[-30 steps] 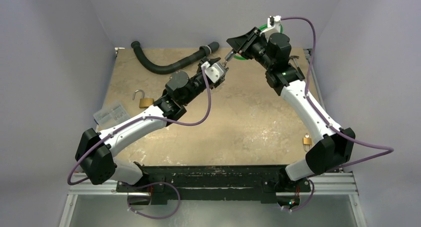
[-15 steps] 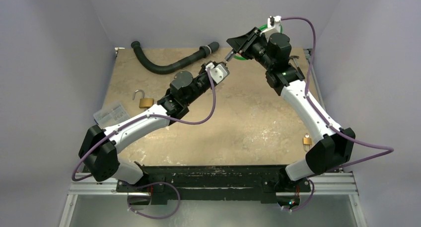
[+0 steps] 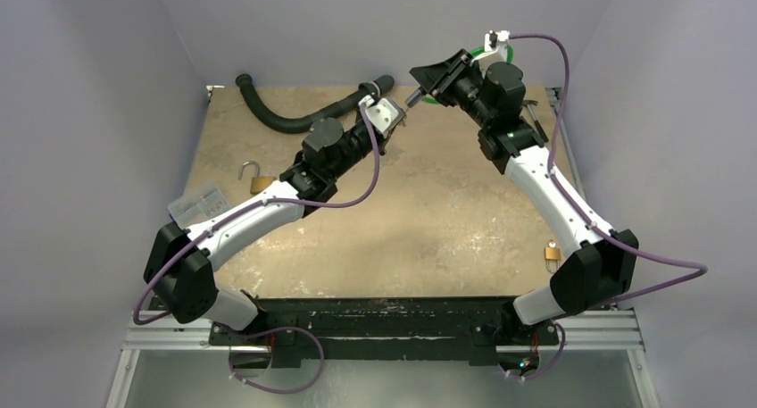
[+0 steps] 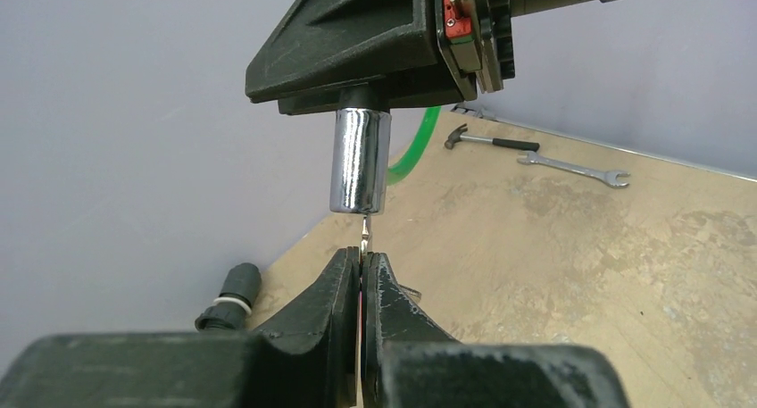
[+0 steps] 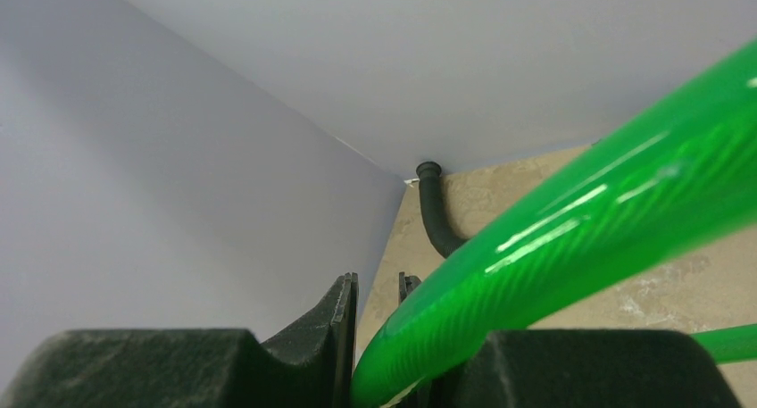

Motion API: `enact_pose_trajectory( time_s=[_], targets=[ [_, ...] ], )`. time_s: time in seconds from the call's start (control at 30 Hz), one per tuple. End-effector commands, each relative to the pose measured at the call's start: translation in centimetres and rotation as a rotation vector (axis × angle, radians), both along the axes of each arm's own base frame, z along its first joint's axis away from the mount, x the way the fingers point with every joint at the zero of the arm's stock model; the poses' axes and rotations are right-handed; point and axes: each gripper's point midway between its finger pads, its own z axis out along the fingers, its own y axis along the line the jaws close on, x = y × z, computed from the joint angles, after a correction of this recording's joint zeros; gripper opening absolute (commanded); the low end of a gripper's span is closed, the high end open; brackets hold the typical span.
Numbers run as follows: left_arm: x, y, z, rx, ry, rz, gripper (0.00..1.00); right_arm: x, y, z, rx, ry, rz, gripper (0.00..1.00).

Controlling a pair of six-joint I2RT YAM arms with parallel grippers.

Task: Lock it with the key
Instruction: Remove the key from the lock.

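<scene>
Pinching key [image 4: 365, 237] — left pincer [image 4: 361, 260] holds tip at chrome cylinder [image 4: 360, 162] underside.

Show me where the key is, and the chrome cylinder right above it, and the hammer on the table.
key [image 4: 365, 237], left wrist view, on the thin silver tip that shows.
chrome cylinder [image 4: 360, 162], left wrist view, on the middle of its shiny side.
hammer [image 4: 496, 143], left wrist view, on its handle.

The top camera looks down on the whole table [image 3: 446, 212] from 6 o'clock. The left wrist camera, close behind the left gripper [image 4: 363, 263], faces 2 o'clock; the right wrist one faces 9 o'clock. All three show the black hose [image 3: 286, 118].
</scene>
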Motion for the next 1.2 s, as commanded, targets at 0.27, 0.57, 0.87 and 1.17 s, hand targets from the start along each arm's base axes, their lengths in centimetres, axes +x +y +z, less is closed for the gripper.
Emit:
enact_pose_trajectory(
  time_s=[0.27,0.57,0.87,1.17],
  targets=[
    [0.4,-0.1,1.8,-0.08,0.023,-0.024,0.08,-4.0,0.9,6.3,0.105,-0.166,0.11,0.0],
    [0.7,-0.2,1.5,-0.078,0.034,-0.018,0.18,-3.9,1.0,6.4,0.106,-0.172,0.115,0.0],
    [0.9,0.0,1.0,-0.156,0.156,-0.105,0.0,-4.7,1.5,7.3,0.122,-0.236,0.172,0.0],
    [-0.7,-0.1,-0.5,-0.239,0.322,-0.279,0.0,-5.4,1.2,9.8,0.162,-0.351,0.226,0.0]
  ],
)
